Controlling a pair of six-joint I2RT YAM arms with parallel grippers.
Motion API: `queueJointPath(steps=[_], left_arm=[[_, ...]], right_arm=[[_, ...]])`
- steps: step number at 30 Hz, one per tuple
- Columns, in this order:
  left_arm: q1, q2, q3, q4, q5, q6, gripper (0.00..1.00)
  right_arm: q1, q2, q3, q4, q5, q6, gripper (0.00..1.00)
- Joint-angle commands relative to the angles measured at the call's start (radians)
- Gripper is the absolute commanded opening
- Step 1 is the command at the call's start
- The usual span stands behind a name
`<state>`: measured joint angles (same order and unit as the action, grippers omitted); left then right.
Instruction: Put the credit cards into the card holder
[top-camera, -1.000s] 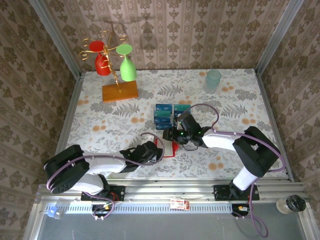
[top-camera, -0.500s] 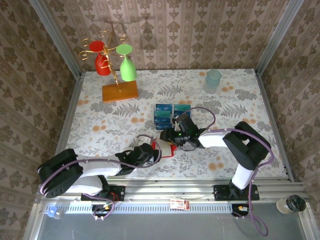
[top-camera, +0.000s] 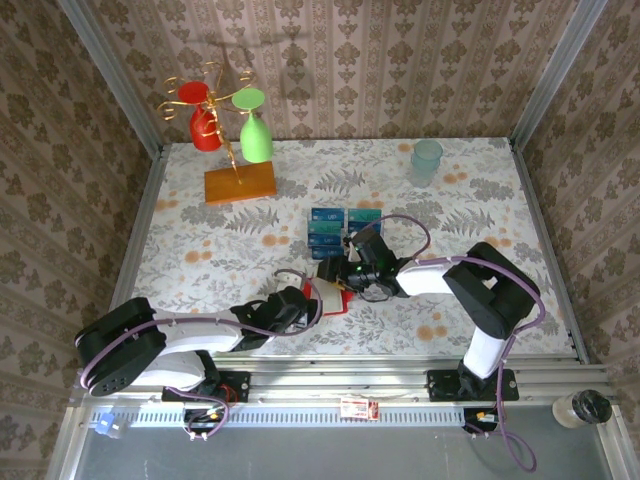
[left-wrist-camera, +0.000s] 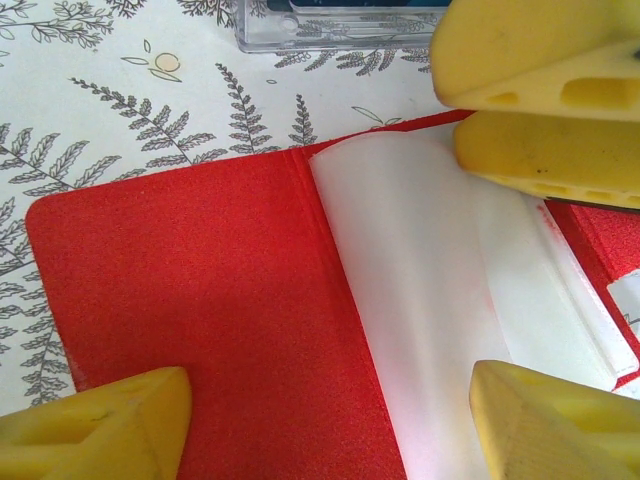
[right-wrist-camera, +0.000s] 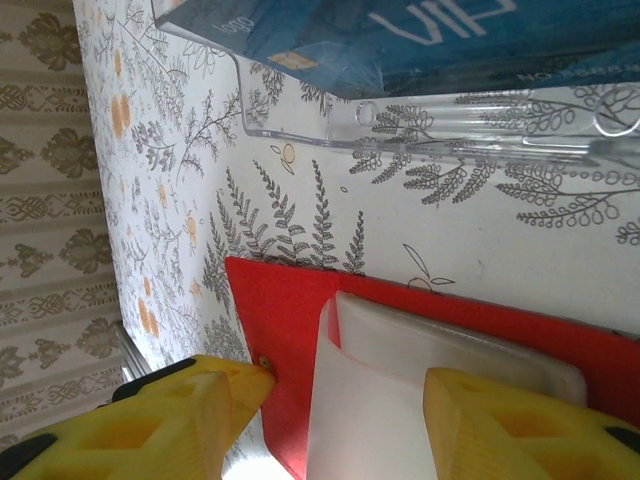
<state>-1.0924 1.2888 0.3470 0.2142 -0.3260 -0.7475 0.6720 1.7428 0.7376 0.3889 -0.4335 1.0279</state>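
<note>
Left gripper (left-wrist-camera: 325, 405): jaws spread wide over the open red card holder (left-wrist-camera: 200, 280), pinching nothing. Right gripper (right-wrist-camera: 345, 395): also spread, one finger over the holder's milky sleeve (left-wrist-camera: 420, 300), the other just past the holder's edge. Holder lies flat on the floral table (top-camera: 200, 250). Blue credit cards (top-camera: 335, 228) sit in a clear rack (right-wrist-camera: 400, 135) just beyond the holder.

Both arms reach low and inward, meeting at the open red card holder (left-wrist-camera: 200, 290). The left gripper (left-wrist-camera: 330, 400) straddles its left side, jaws wide apart. The right gripper (right-wrist-camera: 345, 395) hangs over its right side, jaws parted.
</note>
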Motion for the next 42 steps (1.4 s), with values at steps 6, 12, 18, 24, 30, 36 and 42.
queueJointPath(steps=[6,12,18,24,30,36,42], left_arm=[[-0.002,-0.008,-0.017,0.012,-0.001,-0.003,0.73],[-0.001,-0.011,-0.023,0.018,-0.001,-0.005,0.73],[-0.001,-0.015,-0.026,0.018,-0.003,-0.003,0.73],[-0.001,-0.019,-0.026,0.018,-0.002,-0.006,0.73],[-0.001,-0.022,-0.026,0.019,-0.003,-0.005,0.73],[-0.001,-0.034,-0.028,0.013,-0.007,-0.001,0.73],[-0.001,-0.047,-0.027,0.006,-0.009,-0.001,0.77]], right_arm=[[0.001,-0.085,-0.045,-0.039,0.028,-0.004,0.57],[0.009,-0.06,-0.056,-0.014,0.019,0.013,0.58],[0.02,-0.013,-0.048,0.025,0.003,0.031,0.58],[0.02,0.007,-0.035,0.034,-0.013,0.036,0.58],[0.021,0.0,-0.011,0.021,-0.038,0.019,0.58],[0.021,-0.001,0.015,0.006,-0.061,0.004,0.57],[0.027,-0.011,0.022,0.01,-0.069,0.009,0.56]])
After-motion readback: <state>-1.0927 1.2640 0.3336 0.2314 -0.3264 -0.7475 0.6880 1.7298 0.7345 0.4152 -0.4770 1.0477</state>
